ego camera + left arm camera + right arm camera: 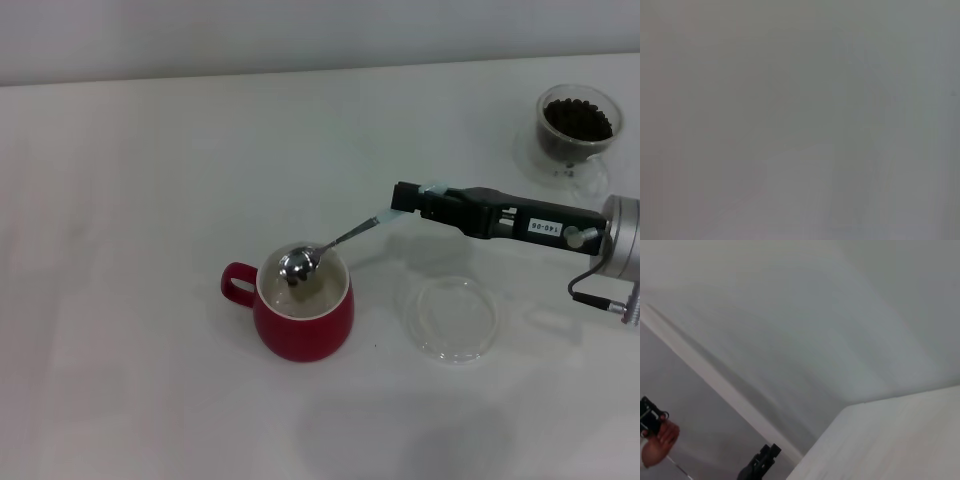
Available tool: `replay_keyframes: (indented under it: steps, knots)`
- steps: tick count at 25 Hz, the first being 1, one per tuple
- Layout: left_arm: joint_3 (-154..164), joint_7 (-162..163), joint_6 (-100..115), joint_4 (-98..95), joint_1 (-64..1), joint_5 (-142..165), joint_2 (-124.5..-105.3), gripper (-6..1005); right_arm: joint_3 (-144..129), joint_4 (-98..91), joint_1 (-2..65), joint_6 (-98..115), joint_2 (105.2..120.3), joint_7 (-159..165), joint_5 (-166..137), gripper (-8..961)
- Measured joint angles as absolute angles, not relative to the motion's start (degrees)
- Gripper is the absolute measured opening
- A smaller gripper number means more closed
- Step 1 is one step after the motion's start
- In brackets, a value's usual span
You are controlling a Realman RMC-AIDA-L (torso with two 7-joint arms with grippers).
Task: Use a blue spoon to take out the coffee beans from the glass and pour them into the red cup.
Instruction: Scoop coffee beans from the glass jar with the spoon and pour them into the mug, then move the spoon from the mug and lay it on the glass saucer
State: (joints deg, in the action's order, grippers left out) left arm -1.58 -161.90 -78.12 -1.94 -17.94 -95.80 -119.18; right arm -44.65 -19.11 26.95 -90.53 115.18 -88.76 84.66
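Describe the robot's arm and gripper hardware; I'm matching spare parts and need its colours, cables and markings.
Only the right arm shows in the head view: a black, long, boxy right gripper with a white label reading "140-06", a round silver screw, a silver cylindrical wrist and a thin black cable looping beneath. The left arm is out of sight.

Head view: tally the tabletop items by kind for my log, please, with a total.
Cups: 2, the dark red mug with a white inside and the small clear glass cup holding dark coffee beans
Saucers: 1, the flat round clear glass saucer
Spoons: 1, the metal teaspoon with a pale blue handle, held by the right gripper over the mug
Total: 4
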Motion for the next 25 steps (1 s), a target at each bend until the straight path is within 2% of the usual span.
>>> replay_keyframes:
  steps: [17, 19, 25]
  knots:
    - [-1.58, -161.89, -77.52, -1.93, -18.09, -95.8, -119.18, 872, -43.48, -19.36, 26.42, -89.74, 114.96, -89.84, 84.98, 190]
    - [-1.58, -161.89, -77.5, -1.93, -18.1, -95.8, -119.17, 872, -42.46, -19.41, 25.99, -90.04, 114.51, -86.09, 85.29, 190]
    - [-1.58, -161.89, -77.45, -1.93, -18.35, -95.8, -119.17, 872, -41.0, -19.81, 24.4, -91.9, 111.7, -74.42, 85.5, 191]
